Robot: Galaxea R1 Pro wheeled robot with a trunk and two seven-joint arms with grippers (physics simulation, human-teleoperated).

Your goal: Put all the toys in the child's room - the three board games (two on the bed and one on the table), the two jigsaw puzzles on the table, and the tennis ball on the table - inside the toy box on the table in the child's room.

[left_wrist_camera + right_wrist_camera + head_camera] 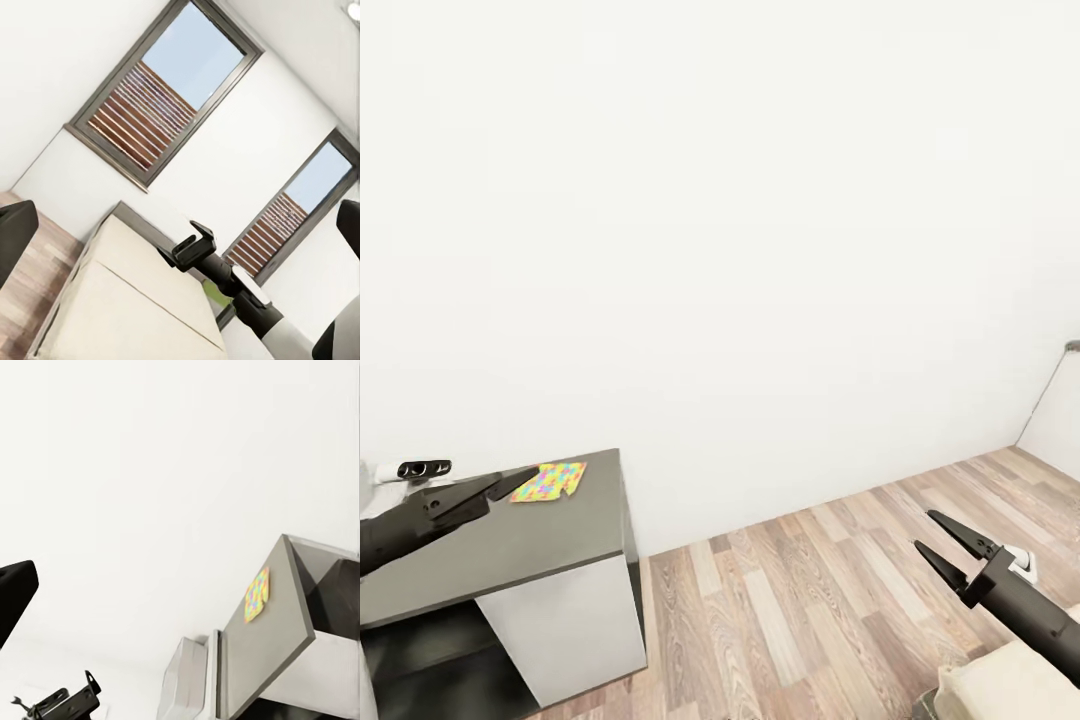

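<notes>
In the head view, a thin flat square with a bright multicolour jigsaw-piece pattern (549,481) lies on the top of a low dark grey cabinet unit (510,550), near its back edge and close to the back right corner, beside the plain white wall (720,230). The left gripper (510,485), black with two long fingers, is over this dark top, and its fingertips (530,483) reach the near edge of the jigsaw square; its jaws are wide open, with nothing between them. The right gripper (943,540), also black, hangs over the wood plank floor (820,590), well apart from the cabinet; its two fingers stand a little apart with nothing between them. A piece of cream mattress (1010,685) shows at the lower right corner. In the left wrist view, the low bed with the cream mattress (127,300) stands under two dark-framed windows (161,90), and the black right arm (225,274) crosses in front of it. In the right wrist view, the same jigsaw square (256,595) lies on the dark grey top (277,645), near the edge that meets the white wall, and the pale grey drawer block (187,675) joins this unit. The left gripper (60,701) shows small and far, so its jaws cannot be judged there.
</notes>
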